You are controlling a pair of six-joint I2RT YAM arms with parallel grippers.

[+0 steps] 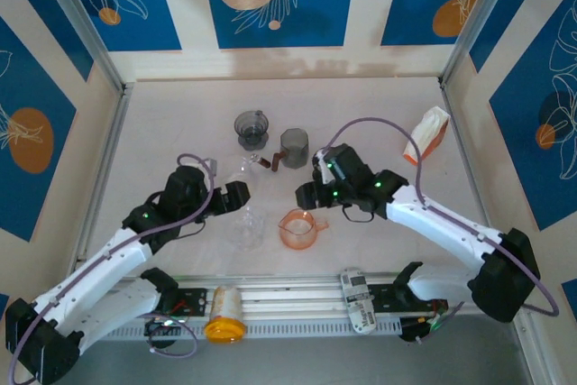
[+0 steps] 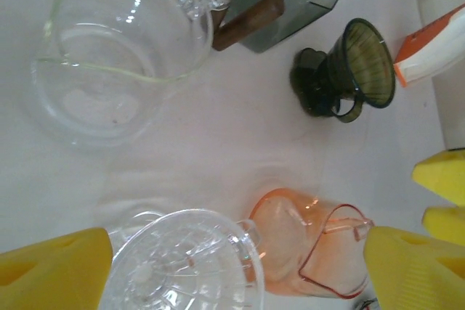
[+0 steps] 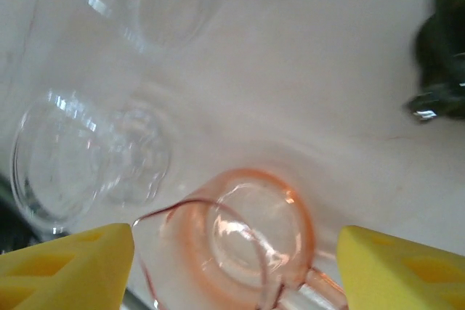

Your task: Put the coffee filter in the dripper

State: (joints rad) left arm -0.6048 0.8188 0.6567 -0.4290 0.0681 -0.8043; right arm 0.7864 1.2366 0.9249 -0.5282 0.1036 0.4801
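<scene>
Filter pack (image 1: 426, 134) stands at the right wall, well apart from the drippers; no loose filter out. Pink jug (image 3: 247, 234) empty, framed by the right gripper (image 3: 236, 245), spread wide, holding nothing. Left gripper (image 2: 236, 252) wide, empty, above the clear dripper (image 2: 182, 263). Judged step: hovering above a dripper. Next calls for fetching one filter.

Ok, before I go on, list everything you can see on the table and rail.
smoky dripper: one, dark grey, far centre
jug: one, grey with brown handle, right of it
glass server: one, clear, centre
clear dripper: one, clear, near centre
pink jug: one, orange-pink, right of the clear one
box: one, white and orange, far right
jar: one, orange lid, near rail
device: one, white, near rail
left pincer: one, black, open, by clear dripper
right pincer: one, black, open, above pink jug
</scene>
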